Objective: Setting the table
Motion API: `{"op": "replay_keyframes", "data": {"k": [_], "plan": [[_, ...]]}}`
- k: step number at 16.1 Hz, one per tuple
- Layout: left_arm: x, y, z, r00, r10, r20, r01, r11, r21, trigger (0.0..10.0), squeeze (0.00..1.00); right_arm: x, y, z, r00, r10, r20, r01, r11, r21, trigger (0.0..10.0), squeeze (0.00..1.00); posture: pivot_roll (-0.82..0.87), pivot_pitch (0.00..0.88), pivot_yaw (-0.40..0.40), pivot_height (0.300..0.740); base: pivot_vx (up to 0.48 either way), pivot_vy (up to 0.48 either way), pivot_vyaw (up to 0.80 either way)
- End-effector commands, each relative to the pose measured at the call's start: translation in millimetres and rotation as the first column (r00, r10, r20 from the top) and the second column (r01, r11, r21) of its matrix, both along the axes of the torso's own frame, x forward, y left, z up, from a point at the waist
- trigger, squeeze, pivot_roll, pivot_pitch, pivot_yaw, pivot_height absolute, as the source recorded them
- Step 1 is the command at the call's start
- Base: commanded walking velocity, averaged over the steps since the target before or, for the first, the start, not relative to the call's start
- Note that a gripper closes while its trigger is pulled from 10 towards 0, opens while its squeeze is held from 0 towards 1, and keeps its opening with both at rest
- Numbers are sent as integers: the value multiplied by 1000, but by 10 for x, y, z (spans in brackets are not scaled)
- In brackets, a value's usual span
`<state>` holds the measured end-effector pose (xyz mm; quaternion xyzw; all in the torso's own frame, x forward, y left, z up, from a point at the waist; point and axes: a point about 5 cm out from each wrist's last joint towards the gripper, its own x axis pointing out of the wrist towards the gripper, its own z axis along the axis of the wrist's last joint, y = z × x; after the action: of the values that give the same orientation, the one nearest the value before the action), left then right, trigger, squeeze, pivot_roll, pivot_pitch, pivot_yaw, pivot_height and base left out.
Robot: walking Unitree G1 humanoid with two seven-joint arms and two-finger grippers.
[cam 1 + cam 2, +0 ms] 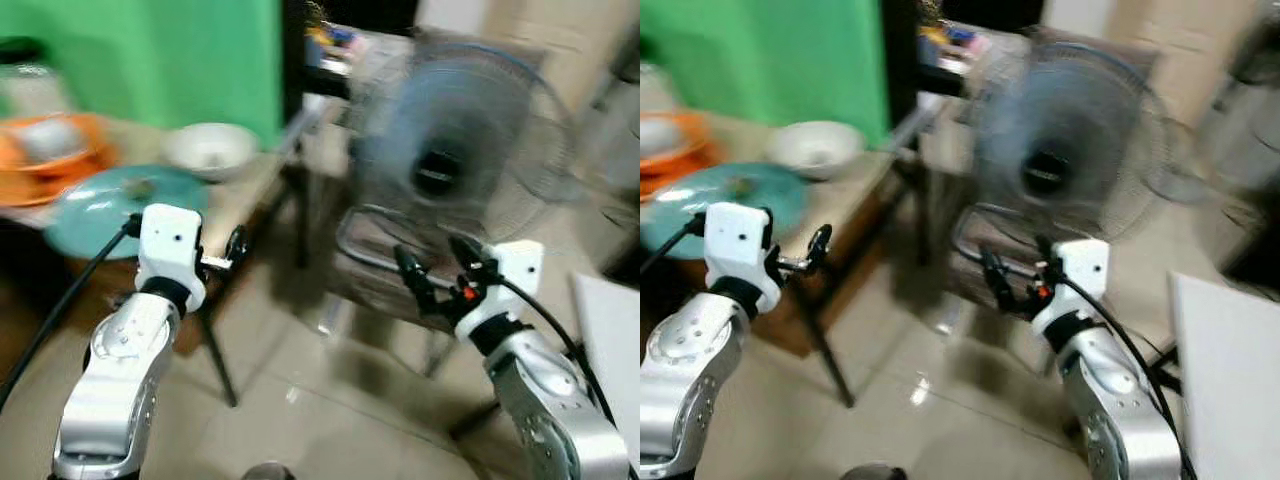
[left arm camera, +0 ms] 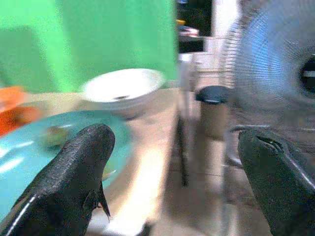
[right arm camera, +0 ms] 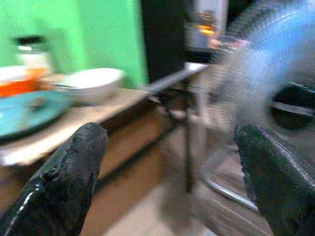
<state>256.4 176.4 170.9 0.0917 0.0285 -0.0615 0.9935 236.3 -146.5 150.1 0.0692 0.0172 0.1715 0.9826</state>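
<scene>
A low wooden table (image 1: pixel 250 190) stands at my left. On it lie a teal plate (image 1: pixel 100 205) with a small scrap of food, a white bowl (image 1: pixel 210 148) behind it, and a stack of orange plates (image 1: pixel 50 160) at the far left. My left gripper (image 1: pixel 232 252) hovers open and empty beside the table's near corner, close to the teal plate (image 2: pixel 29 147). My right gripper (image 1: pixel 440 265) is open and empty too, held in the air in front of a standing fan (image 1: pixel 460 130). All views are blurred.
The fan stands on the tiled floor just right of the table, with a metal chair frame (image 1: pixel 385 245) near my right gripper. A lidded jar (image 1: pixel 30 80) sits behind the orange plates. A white flat surface (image 1: pixel 610 320) juts in at the right. A green wall (image 1: pixel 150 60) backs the table.
</scene>
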Motion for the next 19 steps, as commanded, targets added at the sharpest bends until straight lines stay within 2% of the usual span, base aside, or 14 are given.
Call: {"op": "replay_keyframes", "data": {"k": [1,10,18,19], "plan": [[-18,-19,-3,1000,-8,0,8,1000,4,10000,0,-3,-38,-11,1000,-9,-5,9,1000,12,10000,1000,62,0,-29,740,0,307,0],[0,24,34,1000,-6,15,6,1000,26,10000,0,53,-70,-16,997,-76,-17,77,996,39,10000,1000,61,0,-32,740,0,308,0],[15,61,57,999,19,25,-20,1000,6,10000,0,42,-6,-36,999,-30,-29,30,999,20,10000,1000,63,0,-33,740,0,0,0],[13,63,61,999,21,27,-21,1000,4,10000,0,45,3,-43,999,-24,-34,24,1000,15,10000,1000,65,0,-35,740,0,0,800]]}}
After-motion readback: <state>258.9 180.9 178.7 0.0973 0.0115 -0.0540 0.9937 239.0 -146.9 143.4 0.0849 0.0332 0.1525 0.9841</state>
